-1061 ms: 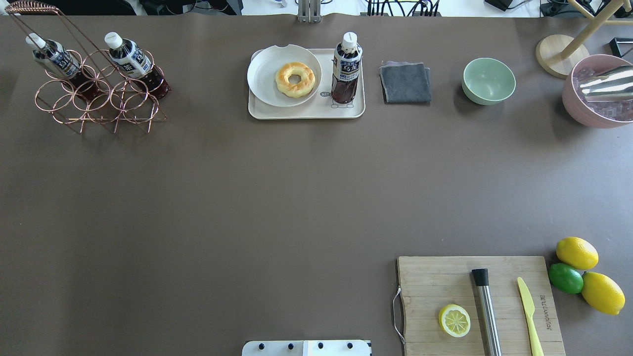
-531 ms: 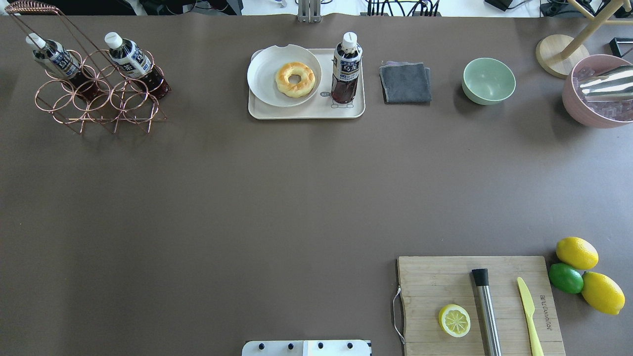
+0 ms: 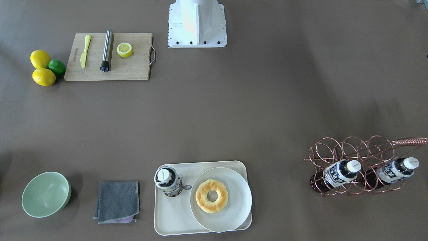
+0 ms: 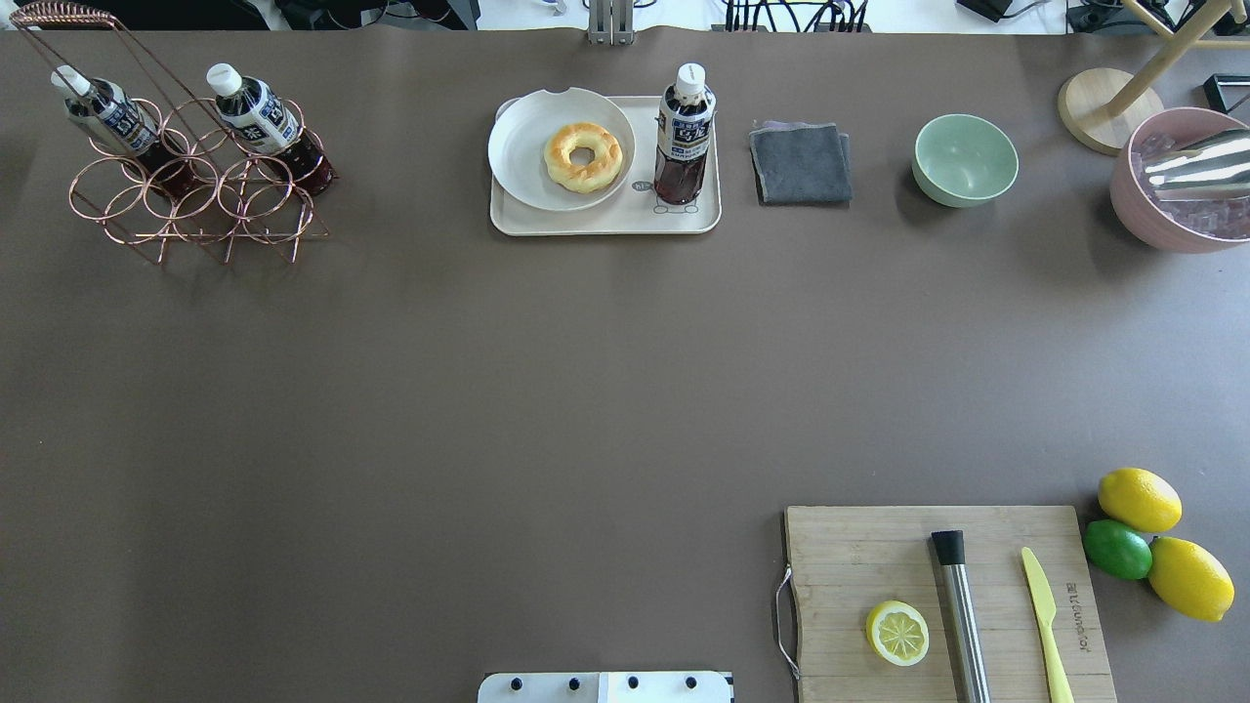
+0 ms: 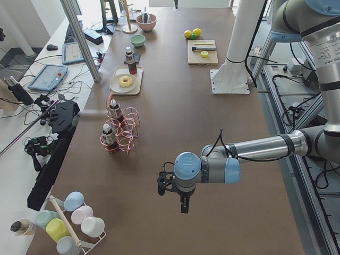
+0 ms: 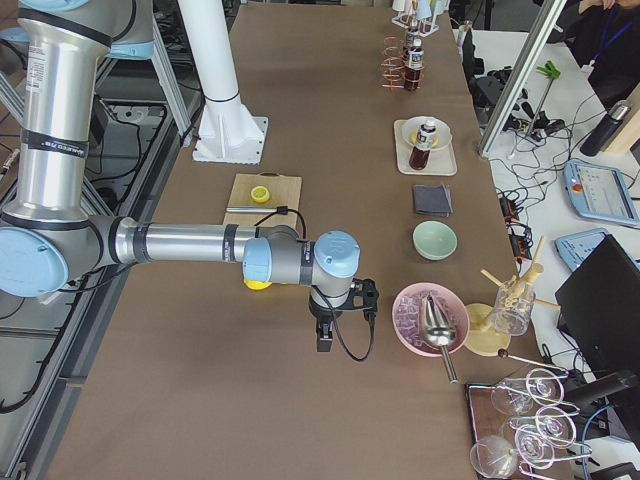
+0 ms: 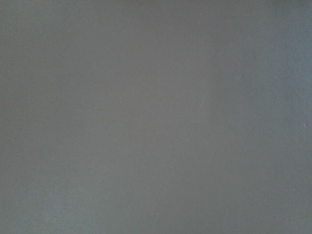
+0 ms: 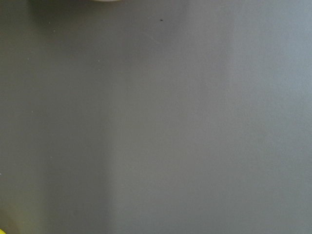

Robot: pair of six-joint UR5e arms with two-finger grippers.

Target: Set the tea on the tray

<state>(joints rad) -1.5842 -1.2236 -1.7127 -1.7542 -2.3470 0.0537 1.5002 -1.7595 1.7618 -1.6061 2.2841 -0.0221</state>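
As tea [image 4: 683, 137] is standing on tray [image 4: 605, 221], upper centre, task is looking done; left gripper [image 5: 183, 207], right gripper [image 6: 324, 342] hanging aside, width: cannot tell.

Tea [image 4: 683, 137] upright on tray [image 4: 605, 223], beside plate [image 4: 522, 146]; rack [image 4: 195, 195] well apart.

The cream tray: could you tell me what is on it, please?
The tray carries a white plate holding a doughnut, and beside it an upright tea bottle. The plate hides part of the tray beneath it.
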